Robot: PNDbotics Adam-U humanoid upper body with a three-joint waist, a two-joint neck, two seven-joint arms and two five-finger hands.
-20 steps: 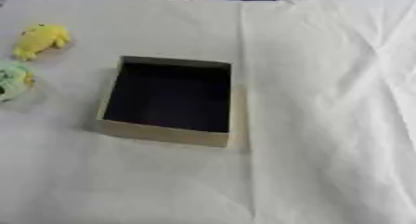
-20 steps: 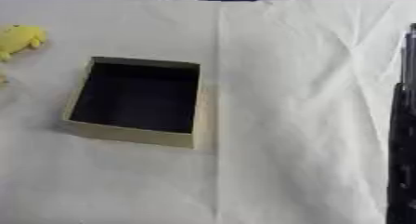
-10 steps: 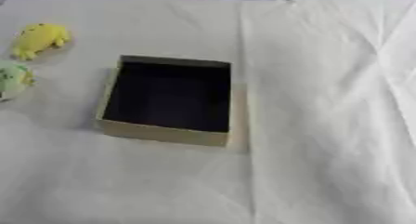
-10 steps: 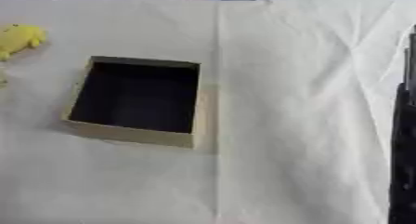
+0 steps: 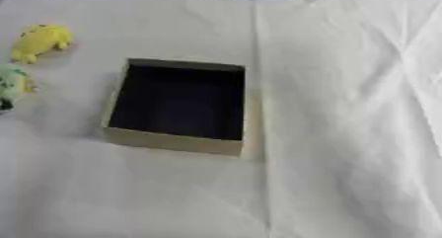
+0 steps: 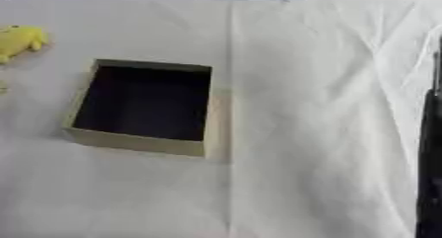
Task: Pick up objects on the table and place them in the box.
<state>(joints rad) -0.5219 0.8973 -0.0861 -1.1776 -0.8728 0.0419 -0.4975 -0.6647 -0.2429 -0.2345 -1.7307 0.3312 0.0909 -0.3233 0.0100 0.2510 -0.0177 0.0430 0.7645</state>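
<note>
At the far left edge of the worktop (image 5: pixel 345 133), which is draped in a creased white cloth, lies a small pale green soft toy (image 5: pixel 10 84), partly cut off by the frame. Just beyond it, nearer the far left corner, rests a yellow soft toy (image 5: pixel 39 41), apart from the green one. To their right, left of the middle of the worktop, stands an open, shallow, rectangular cardboard box (image 5: pixel 177 142) with tan walls and a dark inside; nothing shows in it. Both toys lie outside the box, not touching it. At the right edge of the right eye view a dark, upright strip (image 6: pixel 430 158) comes in, probably part of the robot's right arm; whether its fingers are open or closed I cannot tell. The left hand shows nowhere.
</note>
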